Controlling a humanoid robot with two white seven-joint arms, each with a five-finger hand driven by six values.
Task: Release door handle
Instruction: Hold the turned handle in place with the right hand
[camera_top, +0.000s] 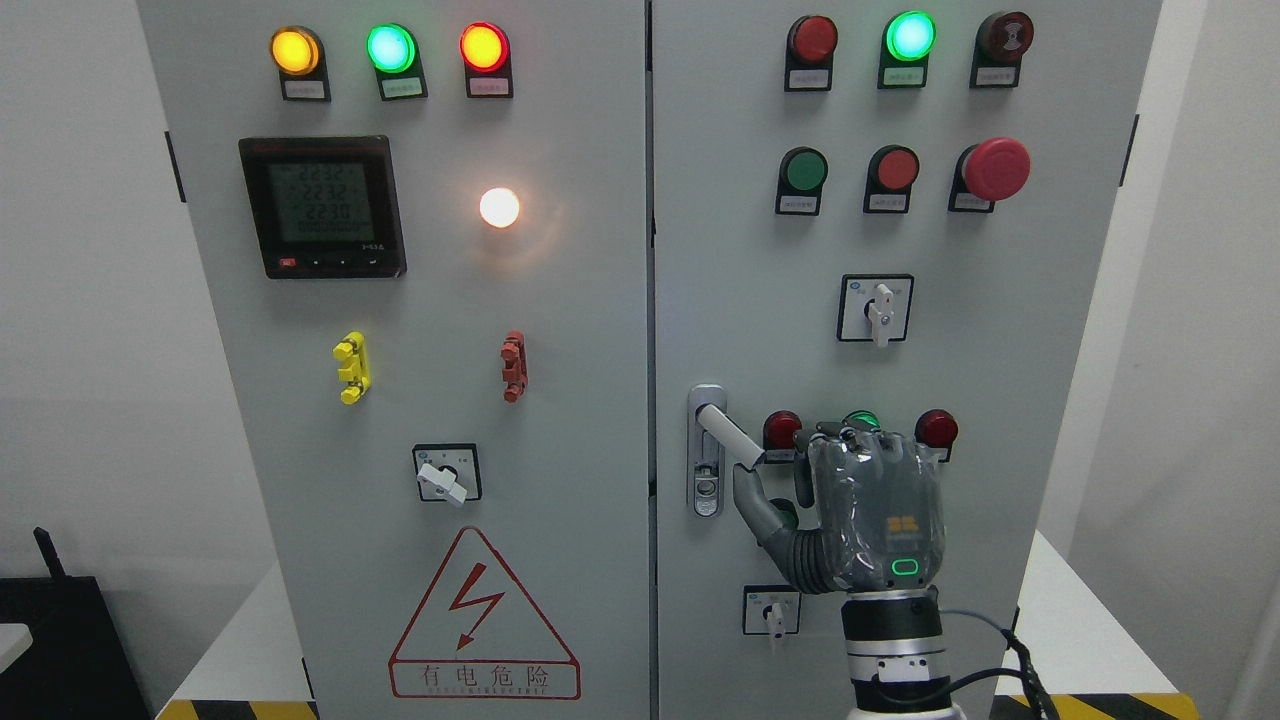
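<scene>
**Inspector:** Head view. Count what is on the cabinet.

**Me:** Two grey doors. The left door (420, 400) carries three lit lamps along the top, one meter (322, 206), one white lamp (499, 207), one yellow clip (352, 367), one red clip (514, 366), one rotary switch (447, 476) and one warning triangle (484, 618). The right door (1000, 350) carries three lamps on top, two flat buttons and one red mushroom button (995, 168) below them, and two rotary switches that I can see.

**Inspector:** The door handle?

**Me:** One door handle (728, 432), at the left edge of the right door, its lever swung out and slanting down to the right from its plate.

**Inspector:** Your hand?

**Me:** My right hand (860, 510) is raised just right of the lever, back towards the camera. My fingers are loosely curled and apart, clamped on nothing; the lever tip ends just above my thumb (752, 500). Whether they touch, I cannot tell
</scene>
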